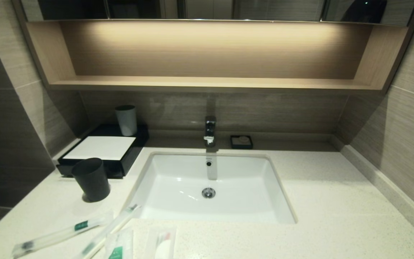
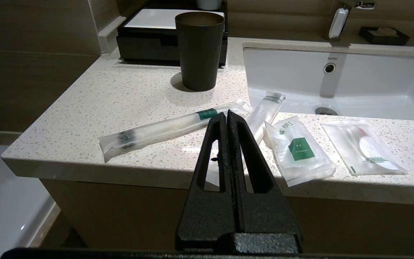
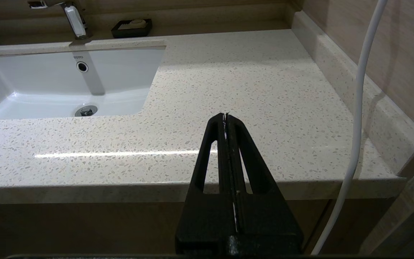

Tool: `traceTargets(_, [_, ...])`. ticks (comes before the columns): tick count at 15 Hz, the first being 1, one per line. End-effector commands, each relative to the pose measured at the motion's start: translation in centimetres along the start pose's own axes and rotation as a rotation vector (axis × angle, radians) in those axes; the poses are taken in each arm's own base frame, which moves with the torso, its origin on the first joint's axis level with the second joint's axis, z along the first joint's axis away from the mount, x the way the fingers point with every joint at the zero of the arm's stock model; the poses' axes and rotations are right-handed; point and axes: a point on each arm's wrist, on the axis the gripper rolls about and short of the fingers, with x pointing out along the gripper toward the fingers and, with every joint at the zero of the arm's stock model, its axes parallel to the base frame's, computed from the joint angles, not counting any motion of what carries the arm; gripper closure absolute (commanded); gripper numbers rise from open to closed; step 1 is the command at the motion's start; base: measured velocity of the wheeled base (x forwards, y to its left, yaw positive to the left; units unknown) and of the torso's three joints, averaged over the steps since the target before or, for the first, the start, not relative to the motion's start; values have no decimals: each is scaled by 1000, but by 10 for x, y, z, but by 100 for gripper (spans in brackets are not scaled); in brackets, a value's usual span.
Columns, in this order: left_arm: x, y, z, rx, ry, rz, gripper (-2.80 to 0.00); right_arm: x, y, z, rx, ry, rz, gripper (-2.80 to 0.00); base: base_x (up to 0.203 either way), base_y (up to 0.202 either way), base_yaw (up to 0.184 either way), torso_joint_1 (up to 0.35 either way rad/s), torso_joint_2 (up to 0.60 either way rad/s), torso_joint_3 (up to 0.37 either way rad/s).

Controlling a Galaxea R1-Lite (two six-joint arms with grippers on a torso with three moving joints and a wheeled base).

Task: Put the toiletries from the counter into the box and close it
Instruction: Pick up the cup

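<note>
Left gripper [image 2: 227, 114] closed, empty, short of the counter [image 2: 120, 97] edge; toiletries [image 2: 300, 149] just ahead, black cup [image 2: 199, 50] and box [image 2: 149, 34] beyond. Right gripper [image 3: 225, 116] closed, empty, facing speckled stone beside sink [image 3: 49, 86]. Tiled walls around.

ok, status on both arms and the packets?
Left tool shut, empty. Right tool shut, empty. Four packets on counter. Black cup in front of box.
</note>
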Motion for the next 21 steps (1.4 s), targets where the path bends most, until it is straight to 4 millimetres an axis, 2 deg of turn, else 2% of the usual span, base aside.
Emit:
traceTargets(1, [0, 0, 0, 0, 0, 0, 0, 0, 0, 0, 0, 0, 0, 0, 0, 0, 0, 0, 0, 0])
traceTargets(21, [0, 0, -1, 6, 5, 9, 0, 0, 0, 0, 0, 1, 2, 0, 0, 0, 0, 0, 0, 0])
